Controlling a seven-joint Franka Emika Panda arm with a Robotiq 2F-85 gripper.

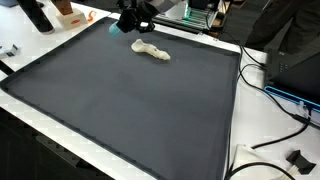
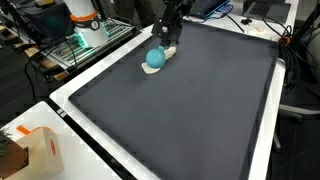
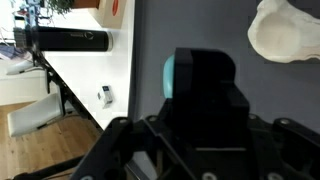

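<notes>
Hovering low over the far end of the dark mat [image 2: 200, 110], with the jaws right by a teal ball [image 2: 155, 59]. Hard to make out, the jaws: mostly blocked by the black housing [image 3: 205, 100] in the wrist view, small and dark in both exterior views. Showing only as a teal sliver past that housing, the teal ball [image 3: 171, 76], but gripped, being up in the air. Up off the mat, clear of a lumpy, elongated cream piece [image 2: 171, 52]. Same cream piece [image 1: 152, 50] plain in an exterior view, and cream piece [image 3: 285, 30] at the top right of the wrist view. Below the ball, on the mat, that cream piece; everything else well apart. Covering most of a white bench [image 2: 58, 98], the mat. Off the mat, along the bench rim in the wrist view: a black cylinder [image 3: 68, 40], a red-and-white box [image 3: 116, 12], a small white item [image 3: 105, 95]. At the near bench corner, a cardboard box [image 2: 30, 150]. By the opposite edge, black cables [image 1: 270, 85] and a small black part [image 1: 297, 158].
</notes>
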